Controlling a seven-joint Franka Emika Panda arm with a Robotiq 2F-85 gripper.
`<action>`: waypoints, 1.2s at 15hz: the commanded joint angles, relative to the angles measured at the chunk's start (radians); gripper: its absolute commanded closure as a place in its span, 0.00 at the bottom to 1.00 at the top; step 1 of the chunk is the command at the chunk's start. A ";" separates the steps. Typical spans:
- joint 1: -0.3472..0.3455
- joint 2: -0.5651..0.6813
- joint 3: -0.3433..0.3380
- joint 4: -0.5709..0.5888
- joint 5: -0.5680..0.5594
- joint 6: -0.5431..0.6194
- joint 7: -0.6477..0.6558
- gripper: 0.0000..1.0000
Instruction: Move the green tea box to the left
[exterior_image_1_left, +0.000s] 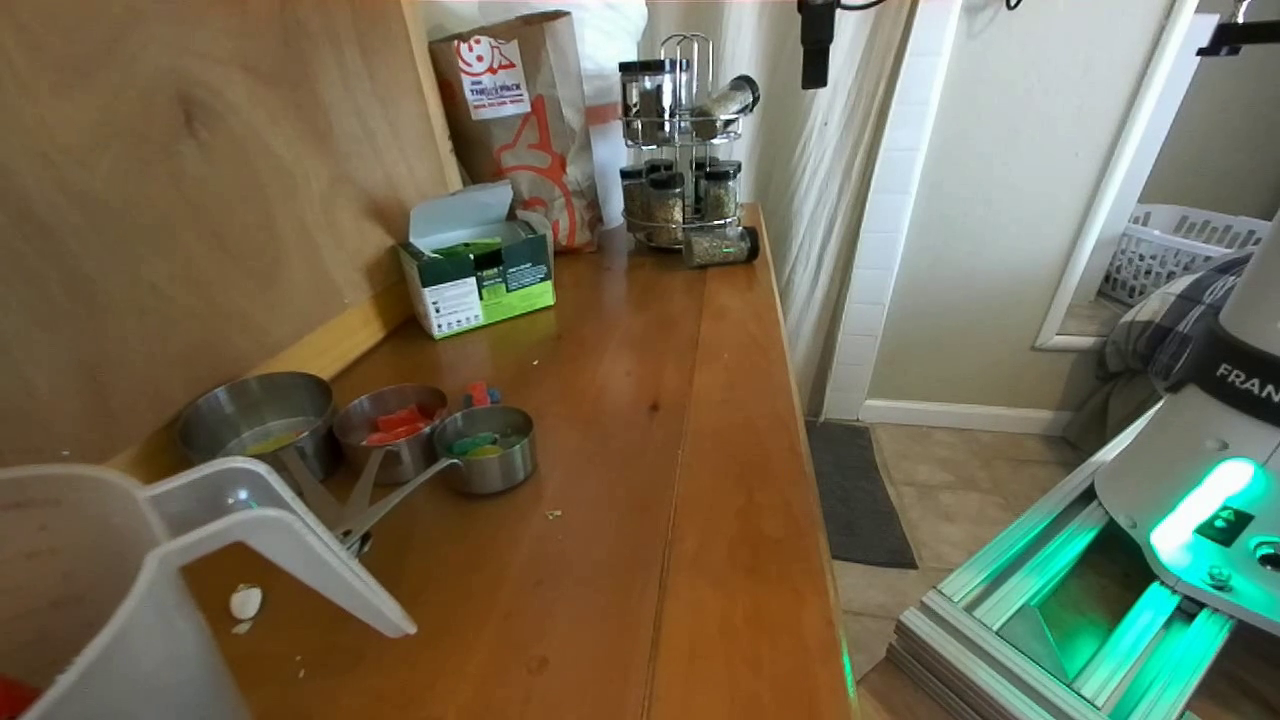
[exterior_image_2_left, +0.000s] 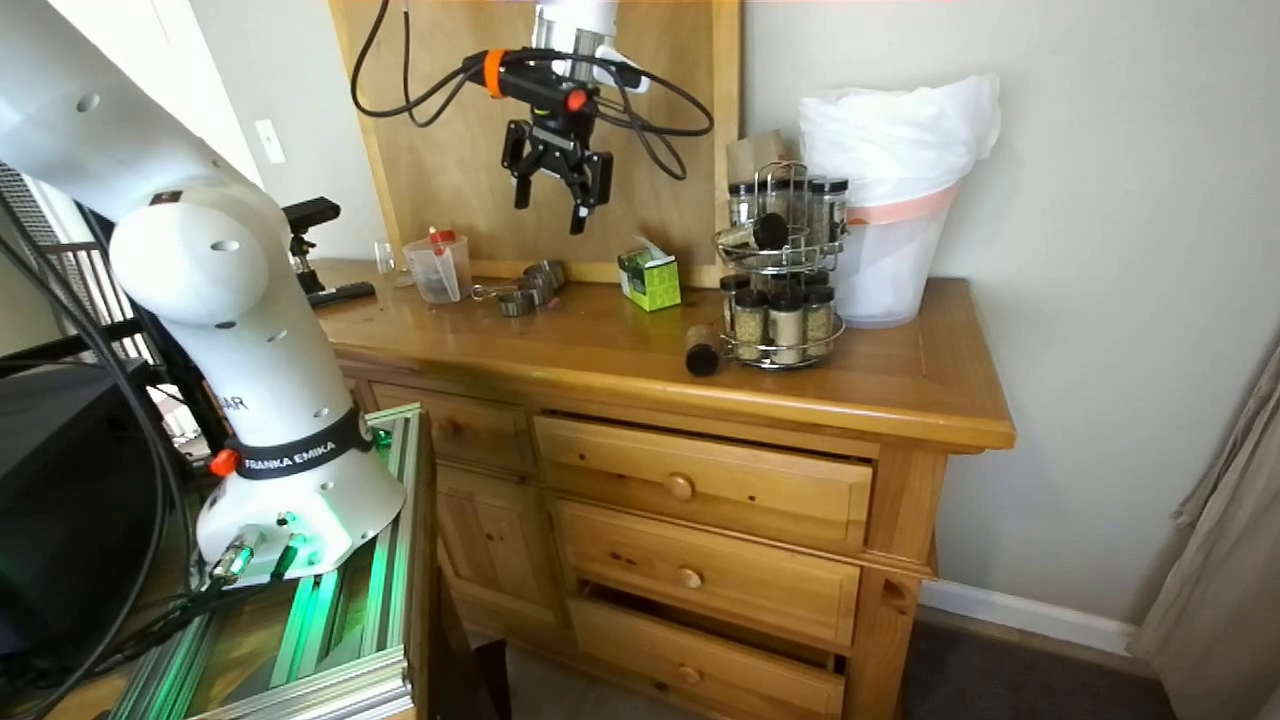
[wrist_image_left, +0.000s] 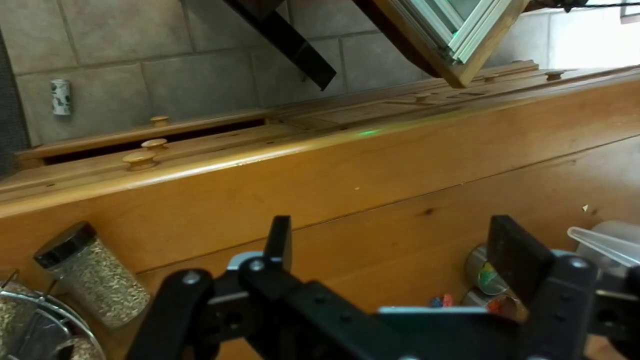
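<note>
along the back edge of the tabletop (exterior_image_1_left: 600, 560), just beside the wooden panel (exterior_image_1_left: 200, 180): green tea box (exterior_image_1_left: 487, 290), upright, top flap raised. brown paper bag (exterior_image_1_left: 545, 150) just past it, same edge. other way along that edge, in both exterior views: three metal measuring cups (exterior_image_1_left: 410, 462), red pieces (exterior_image_1_left: 398, 424) in the middle one; then plastic measuring jug (exterior_image_2_left: 438, 272). near the far end edge, two-tier spice rack (exterior_image_2_left: 776, 268); spice jar (wrist_image_left: 105, 280) on its side beside it, toward the front edge. lined bin (exterior_image_2_left: 885, 265) at that back corner. gripper (exterior_image_2_left: 550, 207) high over the tabletop, fingers (wrist_image_left: 517, 255) spread wide, holding nothing.
</note>
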 joint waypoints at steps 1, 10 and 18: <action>0.000 0.000 0.000 0.001 0.000 -0.001 0.000 0.00; 0.008 0.138 0.205 0.083 0.025 0.362 0.579 0.00; 0.014 0.237 0.239 0.120 -0.099 0.428 0.668 0.00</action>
